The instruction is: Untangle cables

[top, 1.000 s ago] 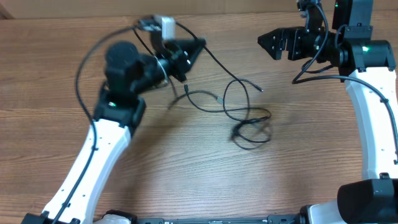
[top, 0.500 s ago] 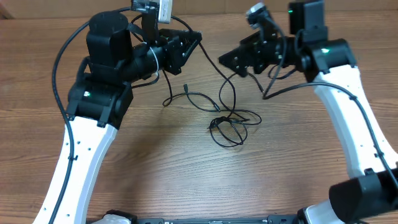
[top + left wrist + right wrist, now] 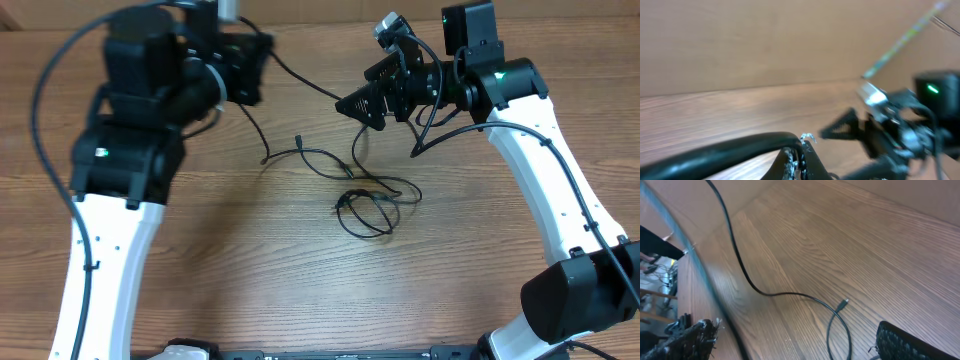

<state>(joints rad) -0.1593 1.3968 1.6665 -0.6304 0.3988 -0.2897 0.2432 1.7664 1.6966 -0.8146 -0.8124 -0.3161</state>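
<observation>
Thin black cables with silvery plug tips (image 3: 350, 197) lie knotted centrally on the brown wooden surface (image 3: 300, 290). One strand rises far-left into the black left claw (image 3: 248, 66), whose grip I cannot tell. The black right claw (image 3: 352, 104) gapes open beside it: closing late could miss, and pulling may cinch the knot.

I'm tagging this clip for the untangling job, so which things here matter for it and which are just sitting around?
For the job:
cables, in a loose tangle
left gripper
right gripper, jaws wide apart

Just there:
table
thick black arm wiring
brown board behind the table
</observation>
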